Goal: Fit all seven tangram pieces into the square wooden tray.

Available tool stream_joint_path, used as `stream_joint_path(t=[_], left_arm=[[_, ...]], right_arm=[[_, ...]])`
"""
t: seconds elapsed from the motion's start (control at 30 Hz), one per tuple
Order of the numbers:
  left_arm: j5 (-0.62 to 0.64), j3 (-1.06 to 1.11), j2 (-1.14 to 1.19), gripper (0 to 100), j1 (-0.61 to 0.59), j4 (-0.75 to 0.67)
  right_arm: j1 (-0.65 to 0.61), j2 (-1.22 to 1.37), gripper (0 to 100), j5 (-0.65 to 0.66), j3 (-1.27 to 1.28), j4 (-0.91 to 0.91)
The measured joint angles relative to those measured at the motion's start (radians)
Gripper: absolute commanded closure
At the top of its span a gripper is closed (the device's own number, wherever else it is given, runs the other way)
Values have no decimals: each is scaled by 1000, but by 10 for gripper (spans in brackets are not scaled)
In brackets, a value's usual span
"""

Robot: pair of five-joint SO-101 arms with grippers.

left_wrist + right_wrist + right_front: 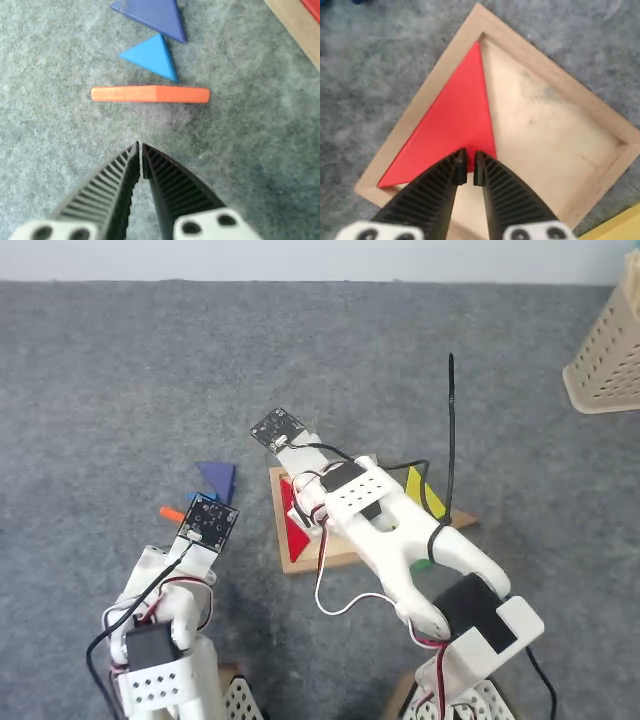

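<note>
The square wooden tray (pixel 555 65) lies on grey carpet with a red triangle (pixel 450 130) flat along one side of it. My right gripper (pixel 470 159) hovers shut just over that triangle's edge, holding nothing. In the high view the right arm covers much of the tray (pixel 290 562); a yellow piece (pixel 425 490) and a green piece (pixel 421 565) lie at its right. My left gripper (pixel 140 148) is shut and empty, pointing at an orange piece (pixel 150 94). Beyond it lie a light blue triangle (pixel 150 55) and a dark blue triangle (pixel 152 12).
A beige perforated basket (pixel 610 350) stands at the far right edge. A thin black cable (pixel 451 430) rises beside the tray. The tray's corner (pixel 295 25) is close to the blue pieces. Open carpet stretches across the back and left.
</note>
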Motion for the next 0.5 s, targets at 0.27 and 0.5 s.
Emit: stream_joint_path(t=[0.27, 0.5], left_arm=[[0, 0, 0, 986, 0, 0], [0, 0, 0, 986, 0, 0]], right_arm=[[187, -104, 851, -5, -66, 121], [307, -38, 829, -14, -91, 94]])
